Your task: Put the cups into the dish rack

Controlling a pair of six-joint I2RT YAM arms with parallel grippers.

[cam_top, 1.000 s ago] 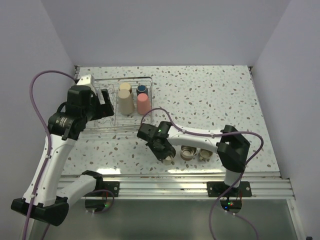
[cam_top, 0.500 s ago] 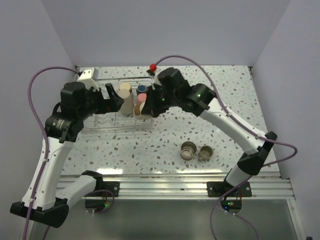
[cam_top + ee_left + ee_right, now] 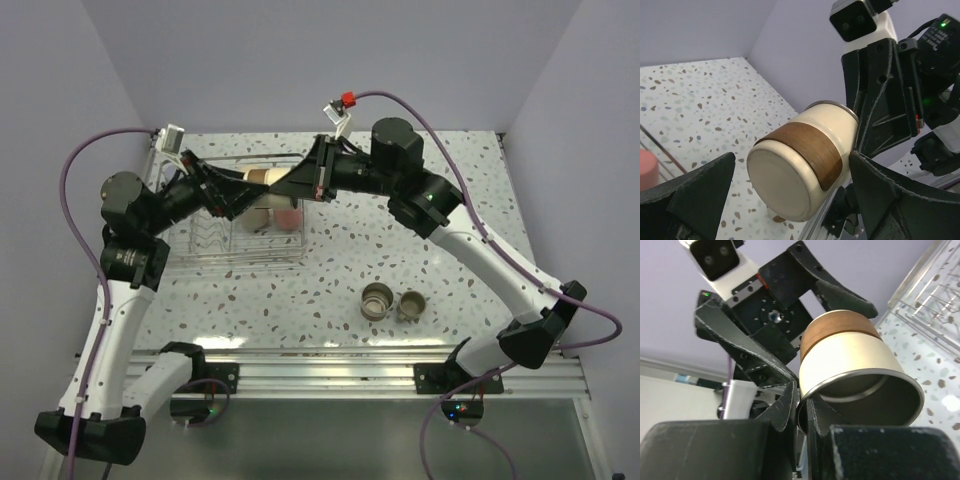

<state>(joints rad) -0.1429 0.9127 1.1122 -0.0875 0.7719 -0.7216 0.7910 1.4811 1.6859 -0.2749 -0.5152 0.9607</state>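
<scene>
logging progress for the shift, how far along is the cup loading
Done: a beige cup and a pink cup sit in the dish rack.
In hand: the right claw pinches a cream brown-banded cup by its rim, in the air between the fingers of the open left claw.
Left: that cup and two steel cups on the table.

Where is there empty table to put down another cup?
The table is bare at the back right corner by the wall, and along the front between the dish rack and the two steel cups. It is crowded over the rack, where the left fingers and right fingers meet around a cream cup.
</scene>
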